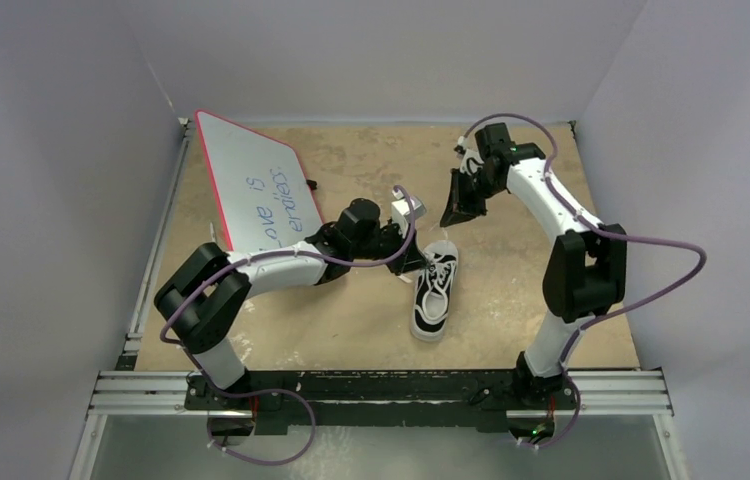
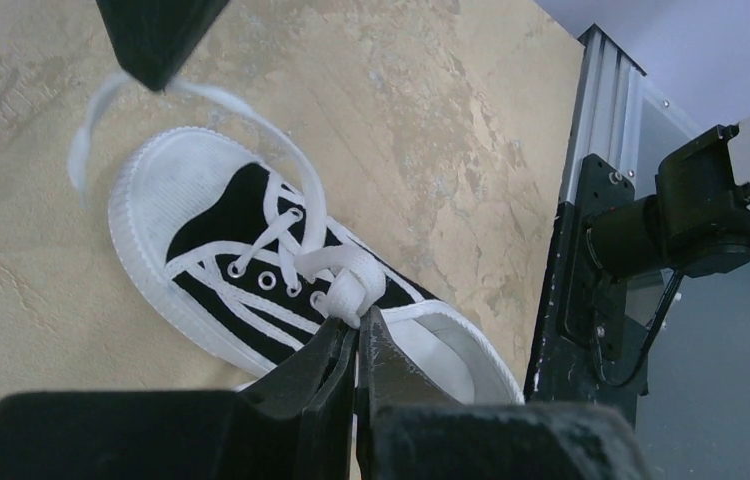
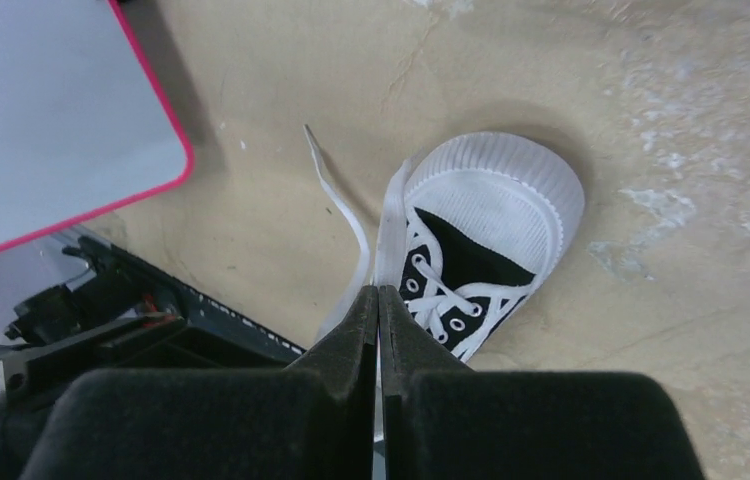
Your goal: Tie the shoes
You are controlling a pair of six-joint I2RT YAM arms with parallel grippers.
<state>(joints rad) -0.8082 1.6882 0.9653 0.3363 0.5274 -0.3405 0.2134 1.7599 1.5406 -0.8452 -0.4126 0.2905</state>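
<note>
Tan table [image 1: 351,330] carries one black-and-white sneaker [image 1: 435,293], lying between the two arms. Left end effector [image 2: 356,325] is clamped tight on a lace loop [image 2: 349,285] at the tongue; right end effector [image 3: 379,300], raised, pinches the free lace [image 3: 344,215]. Pulling apart evenly, without slipping, should cinch the knot.
</note>
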